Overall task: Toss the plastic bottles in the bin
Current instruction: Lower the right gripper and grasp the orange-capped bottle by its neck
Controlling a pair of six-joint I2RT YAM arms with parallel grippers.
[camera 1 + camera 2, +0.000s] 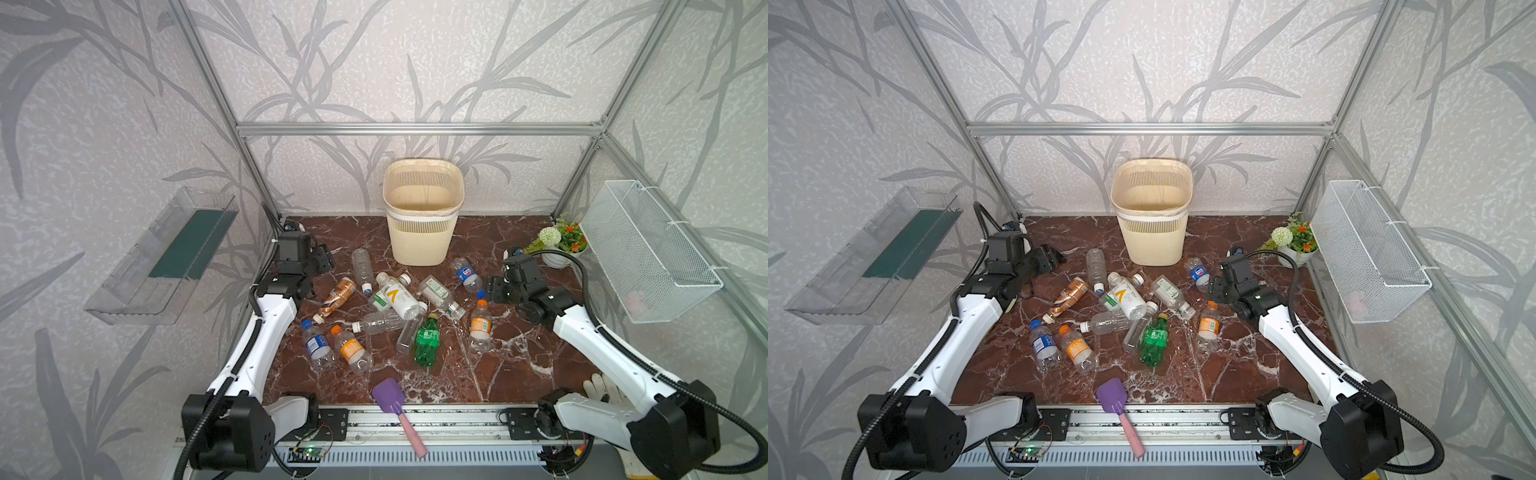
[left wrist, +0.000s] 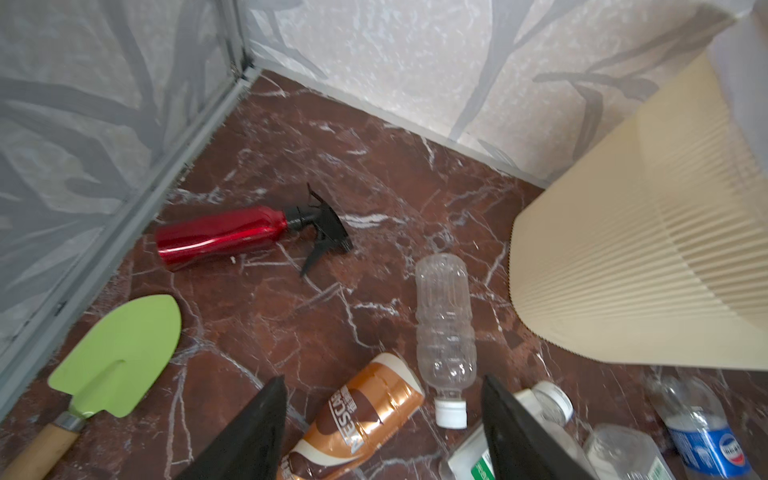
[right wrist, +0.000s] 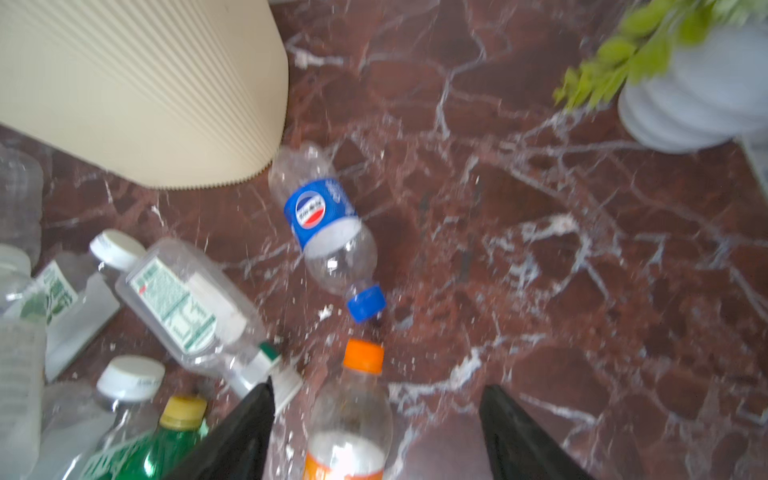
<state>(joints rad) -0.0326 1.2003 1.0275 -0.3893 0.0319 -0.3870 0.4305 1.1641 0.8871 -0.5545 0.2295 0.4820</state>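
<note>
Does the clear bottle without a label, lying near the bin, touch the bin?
Apart. The left wrist view shows a strip of bare floor between the clear bottle and the bin.

Bright even light, soft shadows, right wrist view motion-blurred, top-view edges bowed

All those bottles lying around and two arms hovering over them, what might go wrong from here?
1. The bottles overlap in a heap around the green bottle; lifting one could roll its neighbours away.
2. The bin stands tall at the back; a bottle let go low might bounce off its rim.
3. The right hand works close to the flower pot and could knock it.
</note>
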